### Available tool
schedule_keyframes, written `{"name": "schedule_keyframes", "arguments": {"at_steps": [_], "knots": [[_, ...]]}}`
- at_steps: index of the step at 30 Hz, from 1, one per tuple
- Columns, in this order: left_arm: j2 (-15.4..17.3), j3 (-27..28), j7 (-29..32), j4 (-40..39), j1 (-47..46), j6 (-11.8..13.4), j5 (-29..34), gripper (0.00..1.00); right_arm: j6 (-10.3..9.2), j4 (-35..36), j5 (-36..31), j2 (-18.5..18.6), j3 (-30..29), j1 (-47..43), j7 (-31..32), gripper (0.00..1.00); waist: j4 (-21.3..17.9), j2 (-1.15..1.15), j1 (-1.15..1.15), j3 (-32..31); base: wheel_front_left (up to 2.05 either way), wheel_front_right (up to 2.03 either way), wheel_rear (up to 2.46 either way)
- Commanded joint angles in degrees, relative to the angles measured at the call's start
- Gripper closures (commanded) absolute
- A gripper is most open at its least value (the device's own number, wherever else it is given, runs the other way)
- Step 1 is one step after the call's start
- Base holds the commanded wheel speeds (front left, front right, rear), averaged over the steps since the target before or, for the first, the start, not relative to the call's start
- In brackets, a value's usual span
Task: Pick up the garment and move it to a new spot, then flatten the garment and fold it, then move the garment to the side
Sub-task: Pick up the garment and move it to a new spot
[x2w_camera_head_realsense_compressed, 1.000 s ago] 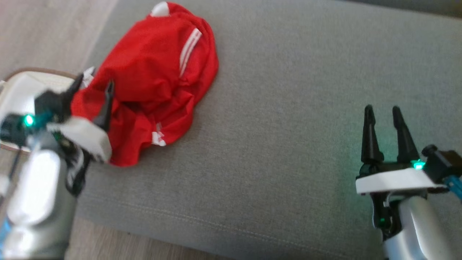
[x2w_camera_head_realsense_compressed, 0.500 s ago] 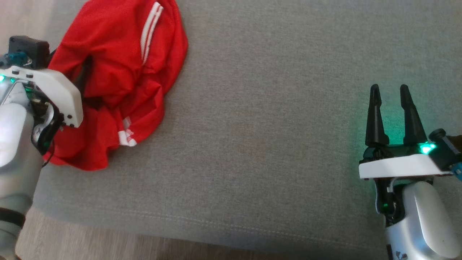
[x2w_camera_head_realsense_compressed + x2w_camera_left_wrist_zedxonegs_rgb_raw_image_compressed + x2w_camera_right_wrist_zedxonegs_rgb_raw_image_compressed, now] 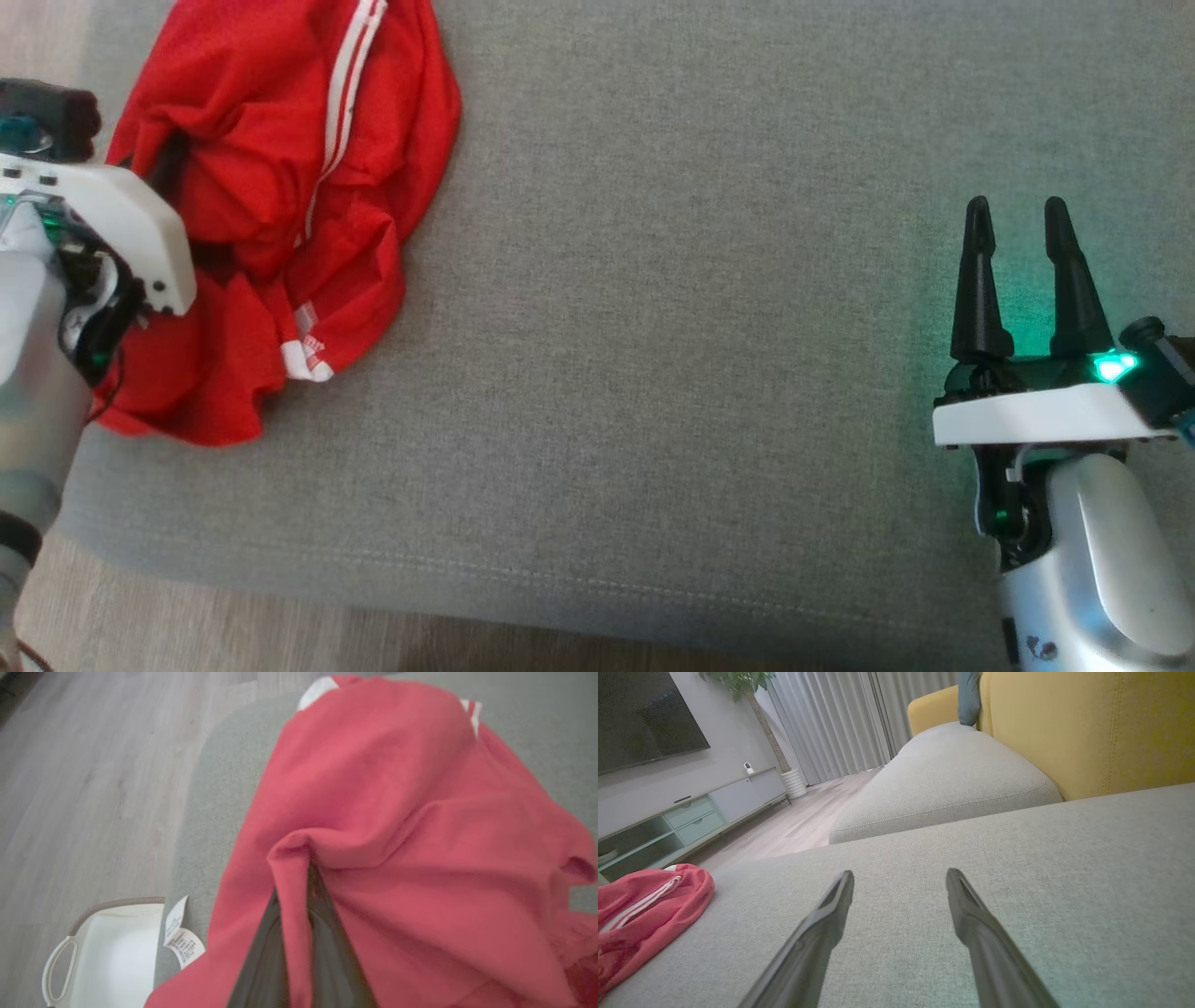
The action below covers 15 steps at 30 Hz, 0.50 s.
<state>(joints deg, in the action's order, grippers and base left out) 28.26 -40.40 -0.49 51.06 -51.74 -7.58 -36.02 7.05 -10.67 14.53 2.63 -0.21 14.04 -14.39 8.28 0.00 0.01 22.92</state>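
Left gripper (image 3: 306, 891) gone from spread beside garment (image 3: 280, 140) to buried in it, clenched on red fold. Garment bunched at left end of cushion (image 3: 700, 327). Right gripper (image 3: 1016, 217) spread, idle, well apart. Judgement: grasp made, lift next.

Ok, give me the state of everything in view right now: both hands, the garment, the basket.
red garment: crumpled heap on the grey cushion, not flattened or folded.
left hand: shut on a fold of the red garment.
right hand: open, holding nothing, above the grey cushion.
white basket: upright on the floor, visible part holds nothing.
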Motion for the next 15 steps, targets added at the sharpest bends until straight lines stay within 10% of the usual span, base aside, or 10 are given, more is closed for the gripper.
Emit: {"name": "schedule_keyframes", "arguments": {"at_steps": [1,15], "knots": [[3.55,2.00,-1.62,-0.05,-3.21,0.09,-0.33,1.00,0.44,1.66,-0.16,0.25,1.32,0.97,-0.61,0.00,0.24,0.00,-0.01,-0.57,0.00,0.00,0.00],[1.86,8.92,-14.40,-6.68,-8.48,2.46,-1.15,1.00,0.44,-0.76,2.99,0.25,1.64,-0.93,-0.61,0.00,2.02,0.00,-0.01,-10.27,0.00,0.00,0.00]]}}
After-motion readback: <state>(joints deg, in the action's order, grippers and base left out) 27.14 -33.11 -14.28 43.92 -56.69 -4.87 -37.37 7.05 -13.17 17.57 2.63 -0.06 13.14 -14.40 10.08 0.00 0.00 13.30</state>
